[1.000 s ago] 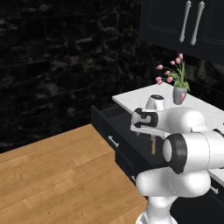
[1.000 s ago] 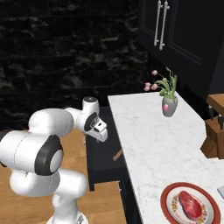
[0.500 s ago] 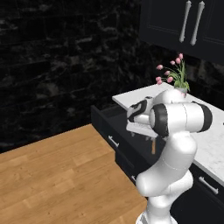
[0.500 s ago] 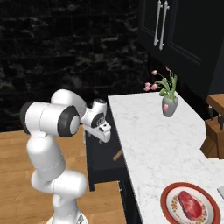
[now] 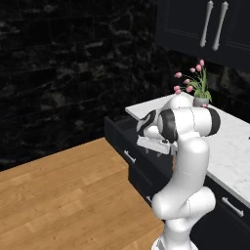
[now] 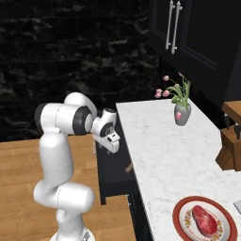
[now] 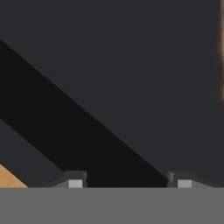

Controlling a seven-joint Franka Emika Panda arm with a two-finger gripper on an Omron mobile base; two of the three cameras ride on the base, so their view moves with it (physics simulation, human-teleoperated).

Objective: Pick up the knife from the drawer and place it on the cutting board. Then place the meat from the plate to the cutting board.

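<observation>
Where pincer [image 7: 129, 183] faces dark drawer [image 7: 131, 65], no readable writing.

drawer [image 5: 128, 146]: black, pulled open | meat [image 6: 205, 220]: pinkish-red, on red-rimmed plate [image 6: 181, 210]

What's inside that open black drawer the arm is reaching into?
The drawer stands open with the gripper down inside it. A light brown bit shows near the counter edge. The rest is dark or hidden.

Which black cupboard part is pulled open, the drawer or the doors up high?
The wide black drawer under the white counter is open; the black upper doors are shut.
</observation>
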